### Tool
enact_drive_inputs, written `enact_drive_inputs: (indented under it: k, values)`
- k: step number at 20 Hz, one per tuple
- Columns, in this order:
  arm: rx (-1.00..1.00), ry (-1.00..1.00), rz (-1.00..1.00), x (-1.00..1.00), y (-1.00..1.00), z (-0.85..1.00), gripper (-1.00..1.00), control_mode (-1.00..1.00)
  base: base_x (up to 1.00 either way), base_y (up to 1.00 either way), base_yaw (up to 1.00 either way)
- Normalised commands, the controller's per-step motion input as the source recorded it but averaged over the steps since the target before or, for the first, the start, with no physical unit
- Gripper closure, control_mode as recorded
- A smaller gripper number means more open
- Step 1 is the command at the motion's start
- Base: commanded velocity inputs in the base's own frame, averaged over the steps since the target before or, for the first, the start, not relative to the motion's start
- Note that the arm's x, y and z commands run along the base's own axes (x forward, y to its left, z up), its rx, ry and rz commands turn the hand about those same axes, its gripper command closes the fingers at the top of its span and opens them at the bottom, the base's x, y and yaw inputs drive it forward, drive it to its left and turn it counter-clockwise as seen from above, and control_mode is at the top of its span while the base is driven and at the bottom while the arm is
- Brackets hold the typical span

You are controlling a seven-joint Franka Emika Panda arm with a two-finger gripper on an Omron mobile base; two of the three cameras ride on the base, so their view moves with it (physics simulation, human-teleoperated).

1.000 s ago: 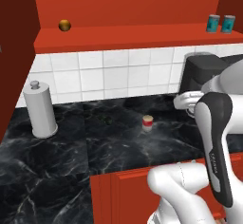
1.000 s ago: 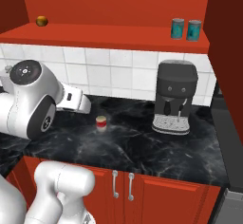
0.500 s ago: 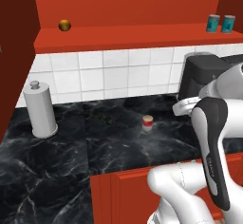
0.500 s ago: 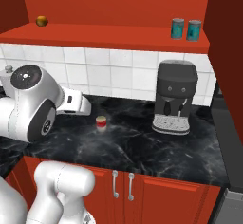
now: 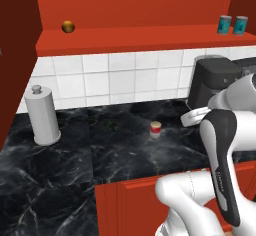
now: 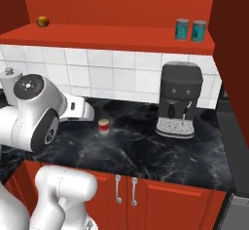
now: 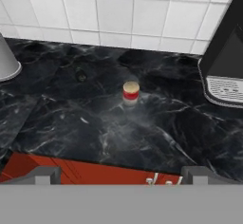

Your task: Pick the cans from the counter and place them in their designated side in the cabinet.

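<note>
Since a second ago, the arm's dark forearm has been swung a little further out over the counter (image 5: 60, 165), while the red can (image 7: 131, 91) has not shifted. It is seen standing upright straight ahead of the gripper (image 7: 121, 173), well apart from it. It is judged light, rigid and smooth-sided, best taken across its round wall at mid-height. The jaws are spread fully apart; nothing is held or touched. Two teal cans (image 6: 189, 29) are already set on the cabinet (image 6: 121, 34) shelf.
</note>
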Motion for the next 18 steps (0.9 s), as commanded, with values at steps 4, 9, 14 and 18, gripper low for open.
enact_drive_inputs:
  k: [4,9,14,18]
  values:
    - [-0.03,0.00,0.00,0.15,0.01,-0.07,-1.00,-1.00,0.00,0.00,0.00]
    - [0.00,0.00,0.00,0.15,0.00,-0.08,-1.00,-1.00,0.00,0.00,0.00]
    - [0.00,0.00,0.00,0.15,0.00,-0.09,-1.00,-1.00,0.00,0.00,0.00]
    - [0.00,0.00,0.00,0.15,0.00,-0.09,-1.00,-1.00,0.00,0.00,0.00]
